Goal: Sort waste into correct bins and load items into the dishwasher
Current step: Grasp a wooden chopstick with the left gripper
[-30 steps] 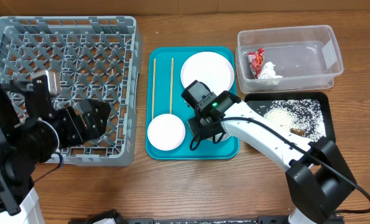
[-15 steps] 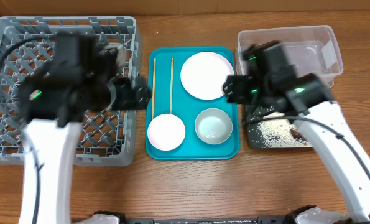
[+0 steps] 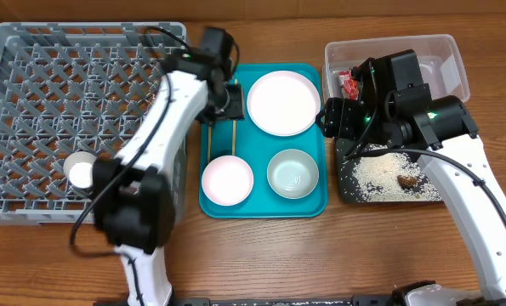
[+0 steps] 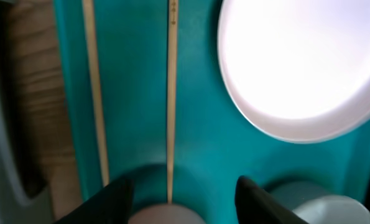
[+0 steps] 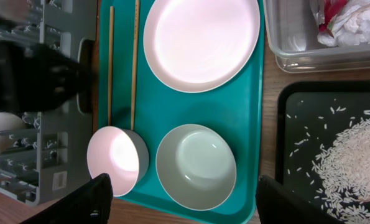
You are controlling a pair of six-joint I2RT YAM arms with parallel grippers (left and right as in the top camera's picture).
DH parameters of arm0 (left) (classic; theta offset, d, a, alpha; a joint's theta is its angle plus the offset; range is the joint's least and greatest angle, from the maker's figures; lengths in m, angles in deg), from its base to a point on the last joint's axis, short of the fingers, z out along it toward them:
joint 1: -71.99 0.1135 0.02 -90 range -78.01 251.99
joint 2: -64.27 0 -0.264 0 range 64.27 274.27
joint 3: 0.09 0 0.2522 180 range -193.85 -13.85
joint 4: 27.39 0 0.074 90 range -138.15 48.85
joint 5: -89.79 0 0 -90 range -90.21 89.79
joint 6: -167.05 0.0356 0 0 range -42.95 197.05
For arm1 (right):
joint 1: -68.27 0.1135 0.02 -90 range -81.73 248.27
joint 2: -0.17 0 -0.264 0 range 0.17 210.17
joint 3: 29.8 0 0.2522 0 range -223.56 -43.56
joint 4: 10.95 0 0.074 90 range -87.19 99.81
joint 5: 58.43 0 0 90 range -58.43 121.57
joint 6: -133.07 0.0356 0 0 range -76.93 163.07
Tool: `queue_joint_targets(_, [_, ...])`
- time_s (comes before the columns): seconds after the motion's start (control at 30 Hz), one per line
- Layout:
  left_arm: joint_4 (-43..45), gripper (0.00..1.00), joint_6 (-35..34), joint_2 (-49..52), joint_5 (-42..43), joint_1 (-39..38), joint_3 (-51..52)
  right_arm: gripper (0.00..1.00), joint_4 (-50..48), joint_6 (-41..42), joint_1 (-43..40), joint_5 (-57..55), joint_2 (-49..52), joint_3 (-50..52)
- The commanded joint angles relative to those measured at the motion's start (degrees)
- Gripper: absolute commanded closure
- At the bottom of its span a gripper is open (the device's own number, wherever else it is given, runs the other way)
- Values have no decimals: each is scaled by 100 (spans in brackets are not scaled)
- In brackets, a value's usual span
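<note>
Dead centre on the surface sits the teal tray (image 3: 259, 200), and most of the dishes are on it. The big pale plate (image 3: 283, 103) is at its far right. The grey-green bowl (image 3: 292, 172) sits just toward the near edge from that, and the smaller pink bowl (image 3: 227, 179) is beside it on the left. Two chopsticks (image 3: 210, 140) lie parallel along the tray's left side, running far to near, with their near ends by the pink bowl.

The left tool (image 3: 227, 100) is down over the far part of the sticks. Its wrist view shows the fingers (image 4: 107, 199) spread apart and empty, straddling the inner stick, while the outer stick disappears behind the left finger. The right tool (image 3: 333, 119) hangs by the tray's right rim next to the big plate. Its fingers (image 5: 91, 199) are wide apart too, gripping nothing, and the bowl shows between them in its own camera.

The grey dish rack (image 3: 31, 102) fills the far-left corner, with the white cup (image 3: 81, 170) sitting in its near half. The far-right corner has the clear tub (image 3: 448, 51), with the red wrapper (image 3: 349, 82) and white paper scraps (image 5: 359, 25) in its left end. Just nearer along the right edge, the black tray (image 3: 348, 194) holds a spread of rice (image 3: 380, 168) and the brown lump (image 3: 408, 180).
</note>
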Motion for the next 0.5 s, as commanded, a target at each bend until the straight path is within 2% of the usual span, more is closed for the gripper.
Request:
queue_joint_targets(0.0, [328, 47, -149, 610, -168, -37, -105, 25, -9, 7, 7, 66, -33, -85])
queue_joint_targets(0.23, [859, 58, -149, 1434, -177, -66, -105, 25, -31, 7, 7, 66, -33, -85])
queue_joint_targets(0.33, [874, 73, -149, 1626, -247, -70, -105, 25, -15, 7, 7, 66, -33, -74])
queue_joint_targets(0.43, [866, 94, -144, 1644, -251, -70, -116, 25, -13, 4, 7, 63, -33, -70])
queue_joint_targets(0.47, [793, 96, -146, 1615, -254, -70, -155, 25, -15, 4, 7, 66, -33, -70])
